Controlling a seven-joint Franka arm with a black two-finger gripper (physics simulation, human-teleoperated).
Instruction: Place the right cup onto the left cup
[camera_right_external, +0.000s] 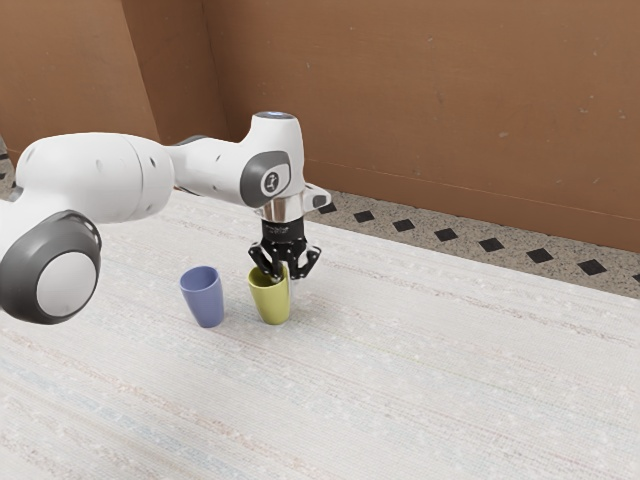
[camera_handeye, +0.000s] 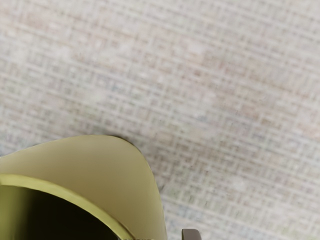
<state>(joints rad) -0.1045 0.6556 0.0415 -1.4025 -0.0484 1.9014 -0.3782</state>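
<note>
Pincer (camera_right_external: 285, 277) at the green cup's mouth;
I see the pincer partly open, pointing down at the green cup (camera_right_external: 270, 303), one fingertip (camera_handeye: 191, 234) just outside its wall with a slim gap between, so I read nothing as held; the green cup stands upright on the table (camera_right_external: 420, 380); the blue cup (camera_right_external: 204, 300) stands upright near the green cup, on its exterior view's left side, the two apart.

Arm (camera_right_external: 100, 175): glossy white, rounded shells, small dark marks, dark grey joint trim. Pale disc cap (camera_right_external: 67, 285) near 9 o'clock; round badge (camera_right_external: 270, 182), black marking, toward 11. Silvery collar (camera_right_external: 282, 208). Gripper (camera_right_external: 288, 275) black, angular links, pale lettering.
</note>
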